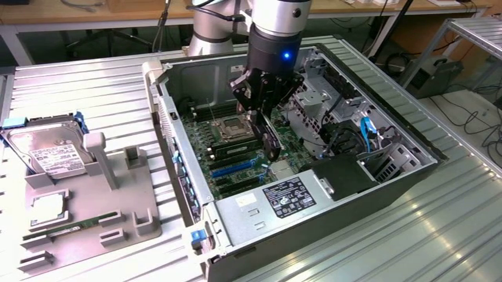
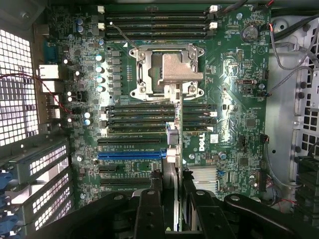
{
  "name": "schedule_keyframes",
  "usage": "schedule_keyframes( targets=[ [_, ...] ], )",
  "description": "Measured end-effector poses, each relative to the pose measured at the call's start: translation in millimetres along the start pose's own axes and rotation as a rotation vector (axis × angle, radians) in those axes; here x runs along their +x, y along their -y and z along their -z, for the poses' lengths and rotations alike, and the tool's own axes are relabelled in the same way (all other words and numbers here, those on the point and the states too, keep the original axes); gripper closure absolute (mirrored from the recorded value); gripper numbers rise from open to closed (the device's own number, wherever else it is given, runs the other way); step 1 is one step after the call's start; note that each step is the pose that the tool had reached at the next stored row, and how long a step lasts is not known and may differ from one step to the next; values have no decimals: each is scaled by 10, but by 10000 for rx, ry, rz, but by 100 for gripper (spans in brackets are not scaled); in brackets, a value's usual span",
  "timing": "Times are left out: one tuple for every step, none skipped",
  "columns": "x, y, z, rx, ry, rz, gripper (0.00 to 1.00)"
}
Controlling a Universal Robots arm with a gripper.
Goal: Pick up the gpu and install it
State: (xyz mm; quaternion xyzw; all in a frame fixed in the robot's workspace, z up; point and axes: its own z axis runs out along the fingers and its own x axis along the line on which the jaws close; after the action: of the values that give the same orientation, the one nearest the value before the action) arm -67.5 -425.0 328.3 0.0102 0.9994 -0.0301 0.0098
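While the claw (image 1: 265, 104) hangs inside the open computer case (image 1: 408, 176), it is clenched on the gpu (image 1: 271, 138), which it carries on edge, long side pointing down toward the motherboard (image 1: 235, 154). In the wrist view the card (image 2: 171, 164) runs as a thin strip between the two black fingers (image 2: 148, 209) and reaches over the expansion slots. It is not seated; it stands above the board.

Judgement on doing this step well: keep the card square to the board, line its bottom edge with the blue slot (image 2: 130, 155), and bring the metal bracket end toward the perforated rear slot covers (image 2: 37, 169) at 9 o'clock from that slot in the wrist view. Any tilt would likely jam the edge connector. Descent should be slow, pressure even.

Surroundings: the case lies on its side on a ribbed metal worktop (image 1: 439, 235). At 9 o'clock from the case in the exterior view sits a grey fixture tray (image 1: 86, 205) holding a hard drive (image 1: 49, 150) with a white label, and a memory stick (image 1: 74, 226) lies along its near part. The empty CPU socket (image 2: 167, 72) sits at 12 o'clock from the slots. Desks and cables fill the background of the room.
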Motion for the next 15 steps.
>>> schedule_keyframes(
  targets=[
    [0, 0, 0, 0, 0, 0, 73],
    [0, 0, 0, -1, 0, 0, 73],
    [0, 0, 0, -1, 0, 0, 73],
    [0, 0, 0, 0, -1, 0, 73],
    [0, 0, 0, -1, 0, 0, 73],
    [0, 0, 0, -1, 0, 0, 73],
    [0, 0, 0, 0, 0, 11, 73],
    [0, 0, 0, -1, 3, 44, 73],
    [0, 0, 0, -3, 5, 86, 73],
    [-1, 0, 0, -4, 9, 158, 73],
    [0, 0, 0, -6, 17, 285, 73],
    [0, 0, 0, -7, 23, 391, 73],
    [-1, 0, 0, -11, 31, 524, 73],
    [-1, 0, 0, -14, 41, 691, 73],
    [-2, 0, 0, -18, 53, 895, 73]
  ],
)
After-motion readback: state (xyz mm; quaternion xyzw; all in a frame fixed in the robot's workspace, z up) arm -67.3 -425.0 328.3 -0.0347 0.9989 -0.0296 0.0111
